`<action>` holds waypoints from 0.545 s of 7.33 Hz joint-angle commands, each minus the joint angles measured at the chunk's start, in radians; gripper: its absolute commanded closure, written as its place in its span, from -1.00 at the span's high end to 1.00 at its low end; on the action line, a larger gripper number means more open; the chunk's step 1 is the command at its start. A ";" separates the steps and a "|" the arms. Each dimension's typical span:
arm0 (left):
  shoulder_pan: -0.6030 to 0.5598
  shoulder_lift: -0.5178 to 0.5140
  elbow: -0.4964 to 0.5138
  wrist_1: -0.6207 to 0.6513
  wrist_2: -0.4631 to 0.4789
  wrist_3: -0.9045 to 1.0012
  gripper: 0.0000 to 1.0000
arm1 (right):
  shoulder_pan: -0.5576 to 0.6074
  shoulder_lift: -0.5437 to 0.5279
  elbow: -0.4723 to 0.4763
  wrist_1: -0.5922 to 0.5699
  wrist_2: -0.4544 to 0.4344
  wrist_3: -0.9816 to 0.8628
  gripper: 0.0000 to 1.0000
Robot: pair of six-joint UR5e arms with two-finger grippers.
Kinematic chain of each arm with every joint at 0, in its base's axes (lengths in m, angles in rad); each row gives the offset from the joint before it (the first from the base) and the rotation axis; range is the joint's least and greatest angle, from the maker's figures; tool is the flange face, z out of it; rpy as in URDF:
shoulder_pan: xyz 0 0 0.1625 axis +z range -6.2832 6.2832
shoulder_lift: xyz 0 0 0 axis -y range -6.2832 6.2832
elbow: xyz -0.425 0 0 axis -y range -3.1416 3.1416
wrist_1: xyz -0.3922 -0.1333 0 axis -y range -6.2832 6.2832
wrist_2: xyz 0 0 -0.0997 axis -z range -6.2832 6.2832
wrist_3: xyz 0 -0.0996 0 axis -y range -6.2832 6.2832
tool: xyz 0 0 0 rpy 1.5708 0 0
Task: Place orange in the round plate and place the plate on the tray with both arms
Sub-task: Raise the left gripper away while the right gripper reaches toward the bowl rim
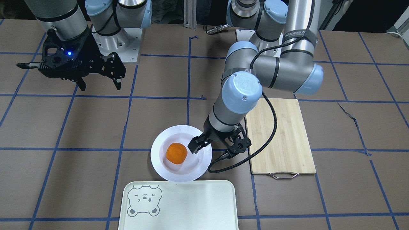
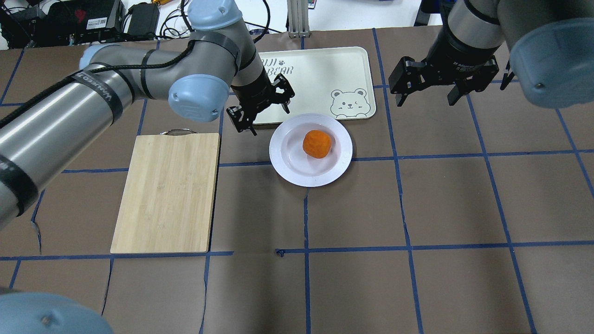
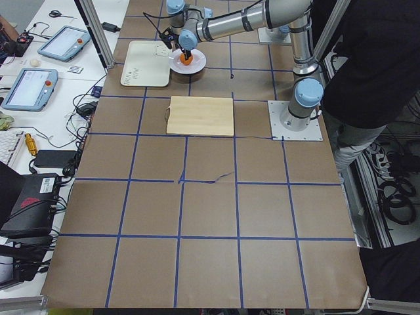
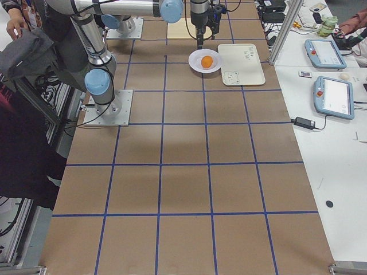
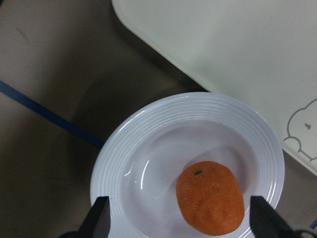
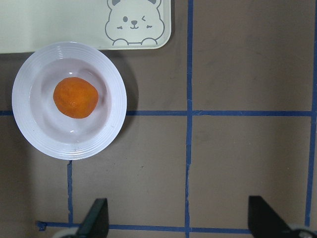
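Seen from overhead, the bamboo cutting board (image 2: pixel 167 192) is flat, matte and no target. The left gripper (image 2: pixel 267 118) hovers at the plate's 10 o'clock, jaws spread and empty. The round plate (image 2: pixel 290 171) is glossy white with a ridged rim, so a pinch there could slip. The orange (image 2: pixel 317 144), dimpled and round, lies in its shallow well and may roll out if one side lifts first. The tray (image 2: pixel 315 65), smooth cream plastic at 12 o'clock, has a raised rim that could catch the plate. The right gripper (image 2: pixel 427 99), at 2 o'clock and well apart, gapes empty.
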 commanded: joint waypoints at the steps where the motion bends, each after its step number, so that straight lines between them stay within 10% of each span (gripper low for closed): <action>1: 0.020 0.134 0.002 -0.199 0.122 0.265 1.00 | -0.002 0.016 0.009 -0.024 0.157 0.011 1.00; 4: 0.020 0.294 -0.020 -0.347 0.214 0.462 1.00 | -0.046 0.038 0.110 -0.171 0.216 -0.004 1.00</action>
